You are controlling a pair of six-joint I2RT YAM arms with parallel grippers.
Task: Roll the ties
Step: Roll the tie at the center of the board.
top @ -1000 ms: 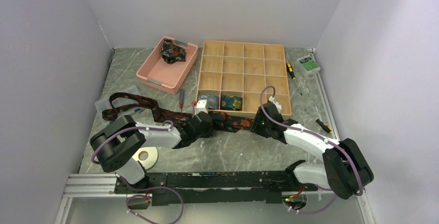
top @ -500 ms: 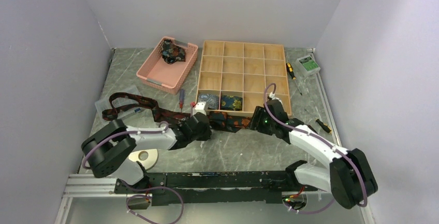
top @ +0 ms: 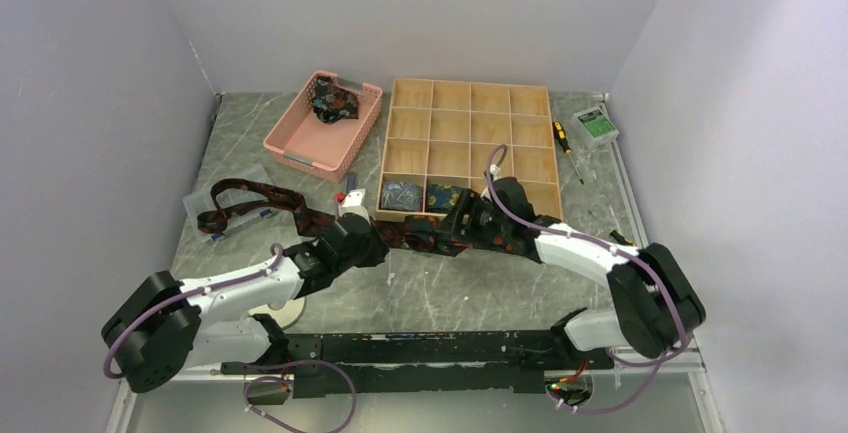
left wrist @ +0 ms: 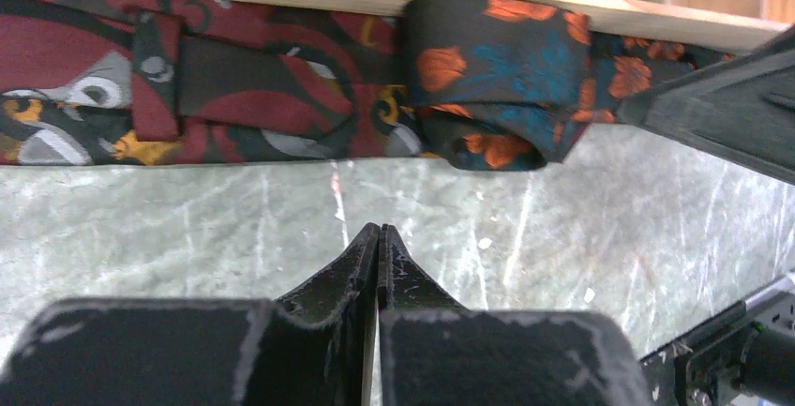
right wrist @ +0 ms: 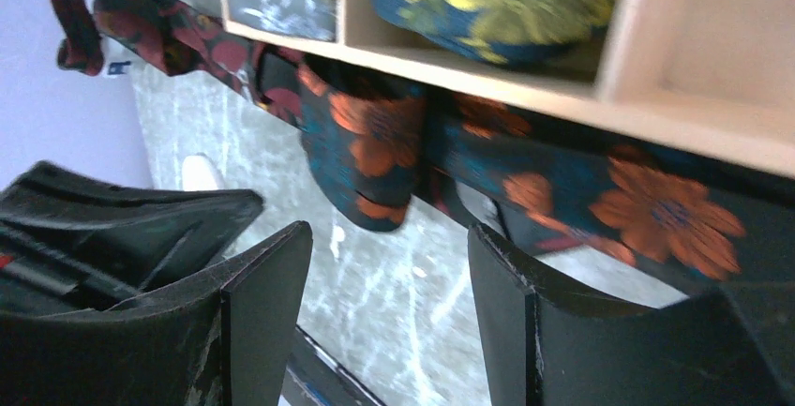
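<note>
A long tie lies on the table along the near edge of the wooden box; its maroon part [top: 250, 196] runs left, and its dark part with orange and blue flowers [top: 425, 237] is by the box. In the left wrist view the maroon stretch [left wrist: 234, 87] meets a loosely rolled flowered end [left wrist: 497, 78]. My left gripper [left wrist: 378, 230] is shut and empty, just short of the tie, also in the top view [top: 372, 243]. My right gripper [right wrist: 384, 265] is open and empty, facing the rolled end [right wrist: 370, 153], also in the top view [top: 452, 231].
The wooden box [top: 468, 113] holds two rolled ties [top: 403, 194] [top: 447, 196] in its near compartments. A pink basket [top: 300, 143] holds another tie [top: 333, 103]. A white tape ring [top: 278, 303] lies near left. A screwdriver [top: 566, 143] and a small case [top: 596, 125] lie at right.
My left arm has drawn back to the left, off the tie. My right gripper has moved left along the tie toward the rolled end.
</note>
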